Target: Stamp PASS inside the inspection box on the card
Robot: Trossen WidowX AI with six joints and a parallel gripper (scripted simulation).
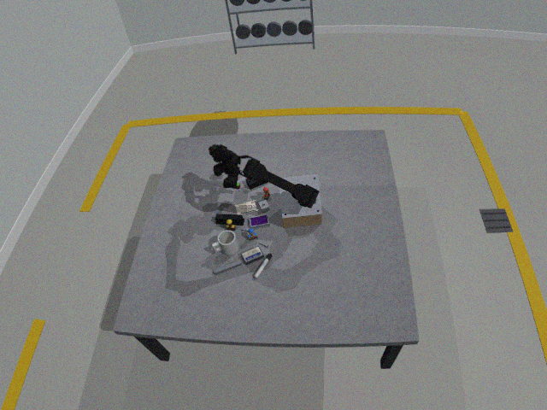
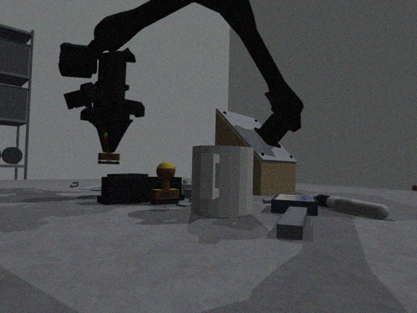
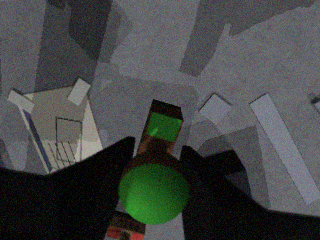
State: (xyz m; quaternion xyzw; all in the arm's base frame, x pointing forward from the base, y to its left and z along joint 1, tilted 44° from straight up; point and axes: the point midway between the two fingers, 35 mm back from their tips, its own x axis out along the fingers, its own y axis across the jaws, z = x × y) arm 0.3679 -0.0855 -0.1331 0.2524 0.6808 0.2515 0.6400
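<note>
My gripper [image 1: 238,185] [image 2: 109,148] [image 3: 157,148] is shut on the green-knobbed stamp [image 2: 108,156] [image 3: 154,194]. The stamp hangs upright, its base below the fingertips and clear of the table; its lettering is not readable. The cream card [image 1: 244,208] [image 3: 44,107] lies flat, left of the stamp in the wrist view. Its outlined box [image 3: 68,119] shows partly, with thin slanted dark lines near its lower part; I cannot tell whether there is a print. The purple ink pad [image 1: 258,220] lies open near the card in the top view.
A red stamp [image 1: 266,192] [image 3: 125,234], a yellow stamp [image 1: 230,224] [image 2: 165,171] and a blue stamp [image 1: 251,233] stand around. A black block [image 1: 223,219] [image 2: 124,190], a mug [image 1: 226,243] [image 2: 232,182], a labelled box [image 1: 252,254], a marker [image 1: 261,267] and a wedge [image 2: 277,177] are nearby.
</note>
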